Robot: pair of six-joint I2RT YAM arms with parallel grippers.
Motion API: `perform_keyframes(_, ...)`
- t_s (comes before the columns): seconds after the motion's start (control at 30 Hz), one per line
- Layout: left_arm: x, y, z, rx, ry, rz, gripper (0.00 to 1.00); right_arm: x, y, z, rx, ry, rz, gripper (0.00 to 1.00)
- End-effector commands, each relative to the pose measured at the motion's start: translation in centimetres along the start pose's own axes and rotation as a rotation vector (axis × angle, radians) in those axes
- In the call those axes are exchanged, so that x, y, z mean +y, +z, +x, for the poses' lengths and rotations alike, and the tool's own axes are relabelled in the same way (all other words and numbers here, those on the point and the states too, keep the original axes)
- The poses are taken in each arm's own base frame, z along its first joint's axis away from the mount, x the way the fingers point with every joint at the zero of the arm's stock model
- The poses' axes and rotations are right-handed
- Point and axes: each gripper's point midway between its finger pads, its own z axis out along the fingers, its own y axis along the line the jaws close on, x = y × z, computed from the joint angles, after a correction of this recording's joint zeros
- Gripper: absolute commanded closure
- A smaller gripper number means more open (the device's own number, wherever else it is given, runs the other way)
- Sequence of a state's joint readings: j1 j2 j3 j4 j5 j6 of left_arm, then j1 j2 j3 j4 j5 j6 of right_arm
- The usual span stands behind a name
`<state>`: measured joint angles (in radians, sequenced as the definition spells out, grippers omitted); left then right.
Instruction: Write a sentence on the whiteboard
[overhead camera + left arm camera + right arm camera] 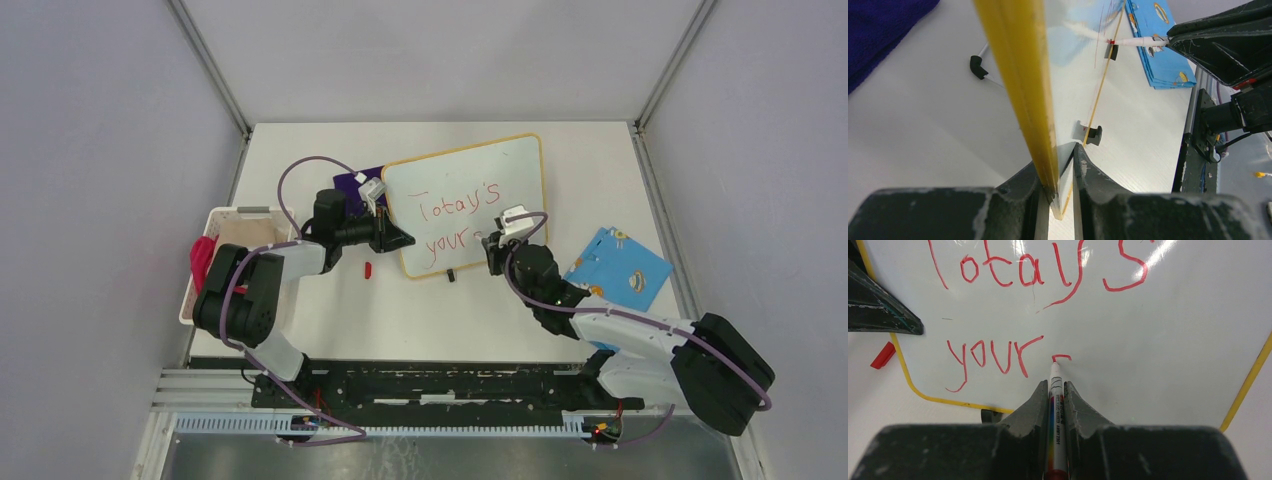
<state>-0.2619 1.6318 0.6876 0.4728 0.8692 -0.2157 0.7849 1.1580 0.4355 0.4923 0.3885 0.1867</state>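
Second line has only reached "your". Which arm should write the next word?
Right. The right claw grips the marker, tip on the whiteboard just past "your". The left claw clamps the yellow frame, steadying it.

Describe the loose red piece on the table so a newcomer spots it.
Find the whiteboard on the table and follow its left edge, clamped by the left gripper, to the near corner. Just left of that corner lies the red piece: small, solid and loose, unlike the thin red writing on the board.
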Motion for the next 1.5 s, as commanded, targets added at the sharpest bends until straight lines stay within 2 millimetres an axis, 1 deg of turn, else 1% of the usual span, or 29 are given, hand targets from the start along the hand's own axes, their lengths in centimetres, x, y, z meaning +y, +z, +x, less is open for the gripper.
perform_keyframes(0.0, 3.7, 0.1, 5.0, 0.132, -0.025, -0.179, 0.98, -0.3, -0.5, -0.5, -0.030, 0.025, 0.008, 1.00)
perform_keyframes(0.27, 3.6, 0.1, 5.1, 0.134, -0.024, -0.178, 0.98, -1.1, -0.7, -0.5, -0.033, 0.021, 0.042, 1.00)
perform_keyframes(0.4, 3.6, 0.1, 5.1, 0.135, -0.023, -0.178, 0.98, -1.4, -0.5, -1.5, -0.050, 0.017, 0.060, 1.00)
perform_keyframes(0.67, 3.5, 0.2, 5.1, 0.135, -0.021, -0.175, 0.98, -1.3, 0.2, -3.5, -0.079, 0.015, 0.068, 1.00)
perform_keyframes(1.03, 3.5, 0.2, 5.1, 0.135, -0.020, -0.176, 0.98, -1.2, 0.5, -4.8, -0.105, 0.022, 0.067, 1.00)
perform_keyframes(1.27, 3.5, 0.1, 5.1, 0.136, -0.021, -0.177, 0.98, -1.2, 0.7, -6.1, -0.136, 0.030, 0.065, 1.00)
perform_keyframes(1.47, 3.6, 0.1, 5.1, 0.136, -0.018, -0.178, 0.98, -1.2, 1.0, -6.2, -0.134, 0.032, 0.065, 1.00)
